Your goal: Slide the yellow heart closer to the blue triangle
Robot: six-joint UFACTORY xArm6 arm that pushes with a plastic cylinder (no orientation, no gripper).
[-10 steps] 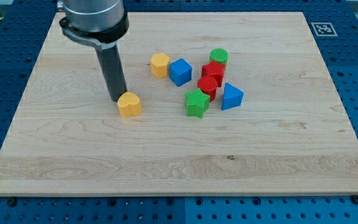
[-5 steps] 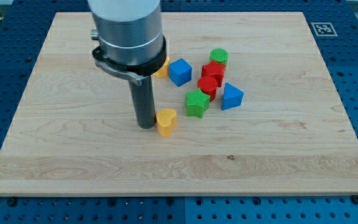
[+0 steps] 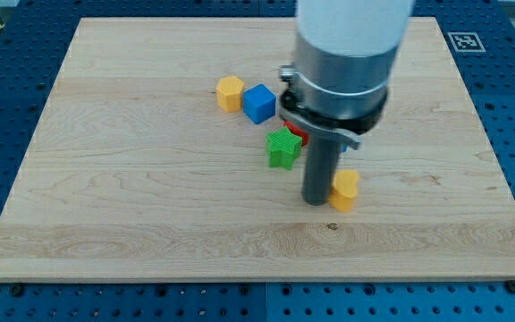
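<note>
1. No claw on view, so no state to tell; only a dark rod, my tip [image 3: 316,202] down on the table [image 3: 105,179].
2. Yellow heart [image 3: 344,190] touching the tip on the view's right.
3. Blue triangle hidden behind the arm.
4. Green block [image 3: 282,148], a sliver of red block [image 3: 296,134], blue cube [image 3: 258,103] and yellow block [image 3: 231,93] toward the view's upper left.

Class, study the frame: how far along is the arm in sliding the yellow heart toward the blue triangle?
Done: the yellow heart lies toward the view's lower right of the green block, away from the yellow block and blue cube. In hand: my tip sits against the heart's left side. Left: unclear, because the arm hides the blue triangle, so the remaining gap cannot be judged.
</note>
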